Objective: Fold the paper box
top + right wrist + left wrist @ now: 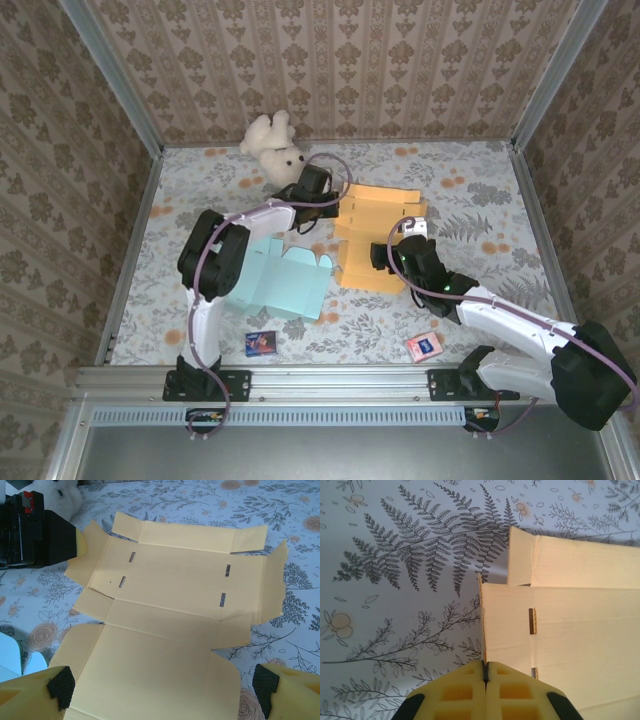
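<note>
Blue box (285,282) first, lying flat at the left side of the table (480,200), and a white teddy bear (272,145) sits at the back. Next we see the left gripper (338,198). Its yellow fingers (465,695) are pressed together, and they pinch the thin edge of a side flap (82,570) of the paper box (375,235) (the yellow one, the one we must fold). The paper box lies open and flat in the middle of the table. To the right, the right gripper (162,695) hangs over the near big panel with its fingers wide apart, holding nothing. We think the folding is just starting: the first flap is caught. Next, the left arm needs to lift that flap up along its crease, slowly, so the paper does not tear or slide. The right gripper may need to hold the box down.
</note>
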`<action>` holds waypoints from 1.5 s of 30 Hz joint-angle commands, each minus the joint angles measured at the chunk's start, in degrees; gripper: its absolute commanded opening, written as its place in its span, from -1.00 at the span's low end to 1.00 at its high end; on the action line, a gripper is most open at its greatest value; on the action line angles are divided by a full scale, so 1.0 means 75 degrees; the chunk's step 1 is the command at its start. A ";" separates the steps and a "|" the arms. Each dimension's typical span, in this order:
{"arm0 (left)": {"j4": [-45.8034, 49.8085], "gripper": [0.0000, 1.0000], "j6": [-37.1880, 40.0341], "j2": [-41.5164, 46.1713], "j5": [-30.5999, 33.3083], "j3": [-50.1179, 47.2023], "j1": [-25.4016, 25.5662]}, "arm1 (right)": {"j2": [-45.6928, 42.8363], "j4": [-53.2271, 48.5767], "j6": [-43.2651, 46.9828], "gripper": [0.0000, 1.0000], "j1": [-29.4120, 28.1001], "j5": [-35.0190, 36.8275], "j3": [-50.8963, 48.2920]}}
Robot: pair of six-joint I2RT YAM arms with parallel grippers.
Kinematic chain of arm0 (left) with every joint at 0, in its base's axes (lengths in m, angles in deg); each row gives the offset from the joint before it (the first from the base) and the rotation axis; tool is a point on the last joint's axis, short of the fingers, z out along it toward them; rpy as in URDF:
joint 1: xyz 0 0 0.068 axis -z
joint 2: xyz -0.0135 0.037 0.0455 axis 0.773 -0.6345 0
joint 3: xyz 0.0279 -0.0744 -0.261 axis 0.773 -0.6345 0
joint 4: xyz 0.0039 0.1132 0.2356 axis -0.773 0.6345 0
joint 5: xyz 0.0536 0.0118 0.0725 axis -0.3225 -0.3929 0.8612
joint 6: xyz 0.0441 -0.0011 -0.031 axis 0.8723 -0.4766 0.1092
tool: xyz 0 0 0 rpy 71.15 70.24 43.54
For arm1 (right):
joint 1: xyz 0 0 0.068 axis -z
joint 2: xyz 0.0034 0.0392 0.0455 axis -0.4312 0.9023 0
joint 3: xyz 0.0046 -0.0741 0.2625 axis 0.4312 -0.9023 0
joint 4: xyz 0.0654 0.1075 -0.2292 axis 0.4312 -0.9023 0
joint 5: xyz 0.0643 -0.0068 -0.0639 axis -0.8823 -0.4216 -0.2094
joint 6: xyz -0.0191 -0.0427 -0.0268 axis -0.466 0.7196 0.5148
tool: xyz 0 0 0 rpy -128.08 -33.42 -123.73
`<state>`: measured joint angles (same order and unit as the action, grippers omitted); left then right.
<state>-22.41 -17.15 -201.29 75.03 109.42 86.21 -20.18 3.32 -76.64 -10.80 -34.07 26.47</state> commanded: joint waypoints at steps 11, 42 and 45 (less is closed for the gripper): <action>-0.3545 -1.00 0.0670 0.2692 0.0690 -0.2859 0.0071 | 0.1110 -0.0177 0.2403 0.97 0.0046 0.0227 0.2018; -0.9567 -1.00 0.5090 0.4104 0.2604 -0.6754 0.1436 | 0.3872 -0.7161 1.1209 0.24 0.3491 -0.6554 0.8750; -0.9584 -1.00 0.5275 0.4032 0.2708 -0.6693 0.1568 | 0.4287 -0.8275 1.1563 0.24 0.3486 -0.6494 0.9551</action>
<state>-92.68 18.67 -171.89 92.60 58.12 97.16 8.89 -46.14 4.58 15.59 -80.13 93.39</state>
